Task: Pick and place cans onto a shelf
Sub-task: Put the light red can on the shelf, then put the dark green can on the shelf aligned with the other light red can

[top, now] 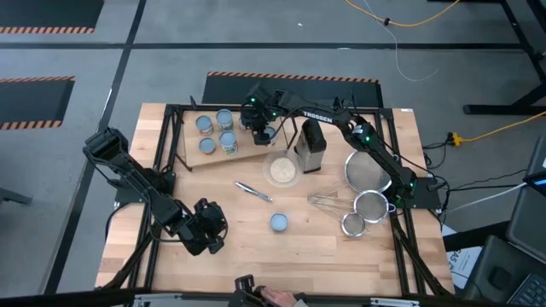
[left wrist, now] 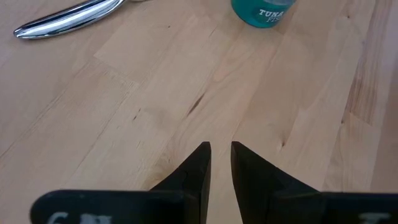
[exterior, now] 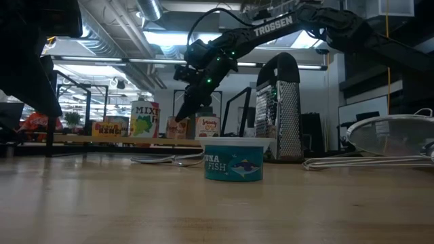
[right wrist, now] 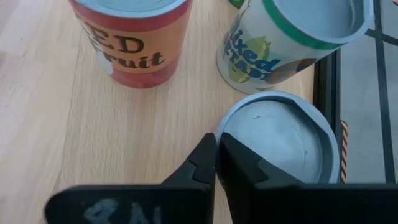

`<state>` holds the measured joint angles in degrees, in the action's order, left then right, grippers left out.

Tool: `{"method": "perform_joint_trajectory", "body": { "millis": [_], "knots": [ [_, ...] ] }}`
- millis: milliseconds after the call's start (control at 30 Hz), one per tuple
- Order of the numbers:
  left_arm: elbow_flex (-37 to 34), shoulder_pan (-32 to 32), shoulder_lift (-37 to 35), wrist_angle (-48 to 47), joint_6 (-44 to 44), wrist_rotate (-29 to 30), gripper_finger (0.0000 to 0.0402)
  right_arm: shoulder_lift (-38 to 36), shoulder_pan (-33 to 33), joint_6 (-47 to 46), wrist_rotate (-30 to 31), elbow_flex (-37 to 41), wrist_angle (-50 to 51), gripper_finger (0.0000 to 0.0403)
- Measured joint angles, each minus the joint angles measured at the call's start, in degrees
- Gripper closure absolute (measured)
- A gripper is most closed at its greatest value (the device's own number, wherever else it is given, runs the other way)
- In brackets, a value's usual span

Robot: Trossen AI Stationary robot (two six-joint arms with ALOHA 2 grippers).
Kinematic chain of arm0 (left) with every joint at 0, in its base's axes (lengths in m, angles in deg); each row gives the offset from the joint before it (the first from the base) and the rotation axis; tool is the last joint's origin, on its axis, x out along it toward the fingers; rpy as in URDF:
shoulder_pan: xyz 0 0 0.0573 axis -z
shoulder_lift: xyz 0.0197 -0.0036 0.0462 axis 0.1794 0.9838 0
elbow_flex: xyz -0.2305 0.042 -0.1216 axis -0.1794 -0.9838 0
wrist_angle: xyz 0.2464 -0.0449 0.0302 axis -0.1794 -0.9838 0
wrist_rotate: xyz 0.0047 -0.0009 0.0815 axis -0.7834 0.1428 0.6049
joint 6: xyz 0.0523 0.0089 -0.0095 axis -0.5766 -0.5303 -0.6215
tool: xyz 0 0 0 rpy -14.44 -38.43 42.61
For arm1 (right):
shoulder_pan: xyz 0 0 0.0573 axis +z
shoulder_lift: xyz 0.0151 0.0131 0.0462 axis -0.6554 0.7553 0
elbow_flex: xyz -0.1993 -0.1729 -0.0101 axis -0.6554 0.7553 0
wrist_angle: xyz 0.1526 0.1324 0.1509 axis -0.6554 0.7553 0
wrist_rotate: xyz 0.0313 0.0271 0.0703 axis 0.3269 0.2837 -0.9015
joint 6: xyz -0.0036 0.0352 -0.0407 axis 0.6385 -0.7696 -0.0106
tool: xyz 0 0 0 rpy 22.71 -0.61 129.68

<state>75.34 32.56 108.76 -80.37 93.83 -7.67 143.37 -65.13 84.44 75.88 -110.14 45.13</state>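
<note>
Several cans with blue-grey tops [top: 224, 118] stand on the light-wood shelf [top: 192, 158] at the table's far left. My right gripper [right wrist: 216, 144] hangs shut over the shelf's right part, its tips at the rim of a low can [right wrist: 280, 140]. Beside that can stand a red-labelled can [right wrist: 140, 43] and a green-rimmed can [right wrist: 286, 43]. One teal tuna can [top: 279, 223] stands on its base on the tabletop near the front middle. My left gripper [left wrist: 221, 149] waits to its left, above bare wood, fingers a little apart and holding nothing. My right gripper comes slanting down from the table's right, and its shut fingertips [right wrist: 208, 152] sit at the edge of the low can's rim [right wrist: 227, 121]. The can stands upright on the shelf. Whether the fingers touch the rim I cannot tell.
A whitish bowl [top: 281, 170] and an upright metal grater [top: 311, 147] stand just right of the shelf. A spoon [top: 253, 191] and a whisk [top: 328, 200] lie mid-table. Round strainers [top: 367, 175] fill the right side. A black frame [top: 166, 136] edges the table.
</note>
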Motion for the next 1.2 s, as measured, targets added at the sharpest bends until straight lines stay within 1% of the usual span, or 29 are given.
{"method": "perform_joint_trajectory", "body": {
  "millis": [367, 600, 733, 1000, 1133, 1200],
  "knots": [
    [0.0, 0.0, 0.0, 0.0, 0.0, 0.0, 0.0347, 0.1, 0.0, 0.1, 0.0, 0.0, -0.1, 0.0339],
    [0.0, 0.0, 0.0, 0.4, 0.0, 0.0, 0.0347, 0.2, 0.0, 0.1, 0.8, -0.4, -0.5, 0.0337],
    [0.0, 0.0, 0.0, 0.4, 0.0, 0.0, 0.0347, 0.2, 0.0, 0.2, 4.3, -1.8, -0.4, 0.0336],
    [0.0, 0.0, 0.0, 0.7, 0.0, 0.0, 0.0347, -0.1, 0.3, 0.1, 4.3, -4.0, -0.2, 0.0336],
    [0.0, 0.0, 0.0, 0.8, 0.0, 0.0, 0.0347, -2.2, 1.9, 0.0, 4.3, -4.0, 3.2, 0.0336],
    [0.0, 0.0, 0.0, 0.8, 0.0, 0.0, 0.0347, -3.9, 3.2, -1.7, 4.1, -4.0, 6.5, 0.0336]
  ]
}}
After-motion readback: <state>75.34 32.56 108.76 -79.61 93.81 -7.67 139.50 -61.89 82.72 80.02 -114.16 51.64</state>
